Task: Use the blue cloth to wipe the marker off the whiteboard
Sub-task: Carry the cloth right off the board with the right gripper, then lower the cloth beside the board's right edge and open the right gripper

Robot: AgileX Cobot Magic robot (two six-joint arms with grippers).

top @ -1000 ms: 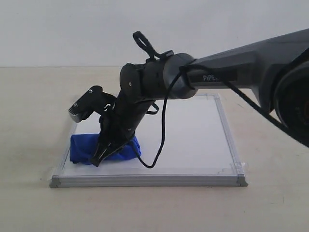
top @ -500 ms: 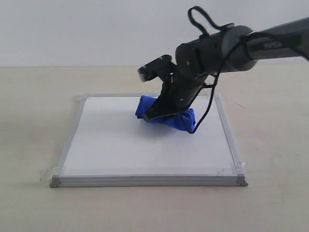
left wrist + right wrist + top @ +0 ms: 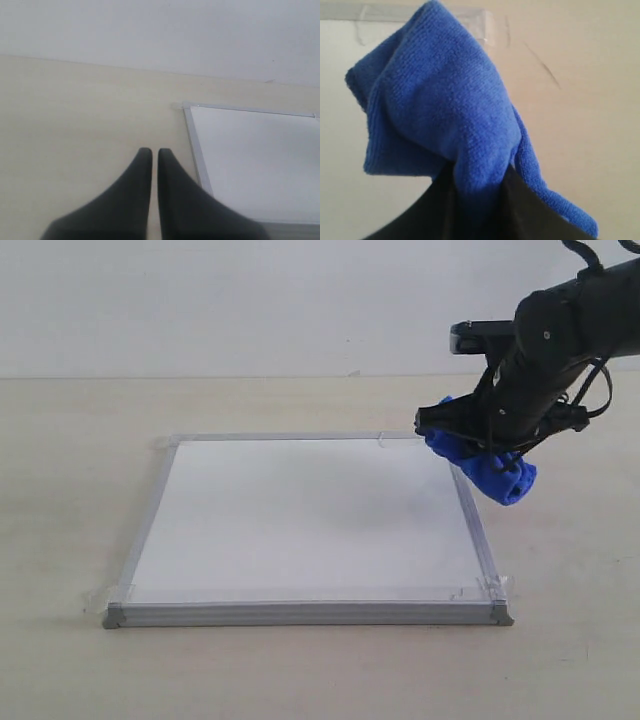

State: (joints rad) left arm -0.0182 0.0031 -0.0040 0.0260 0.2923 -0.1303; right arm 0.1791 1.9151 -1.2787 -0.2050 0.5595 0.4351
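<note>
The whiteboard [image 3: 300,520] lies flat on the table, its white face bare; no marker lines show on it. The blue cloth [image 3: 480,462] hangs in my right gripper [image 3: 478,445], which is shut on it above the board's far right corner and lifted off the surface. In the right wrist view the cloth [image 3: 440,110] fills most of the frame, pinched between the dark fingers [image 3: 525,210], with a taped board corner [image 3: 485,22] behind. My left gripper [image 3: 150,152] is shut and empty, held well away from the board.
The pale beige tabletop [image 3: 70,490] surrounds the board on every side. A plain white wall [image 3: 250,300] stands behind. Clear tape [image 3: 492,585] holds the board's near right corner.
My right gripper swept the blue cloth from the board's near left, across its middle, to the far right corner and lifted it off the surface.
</note>
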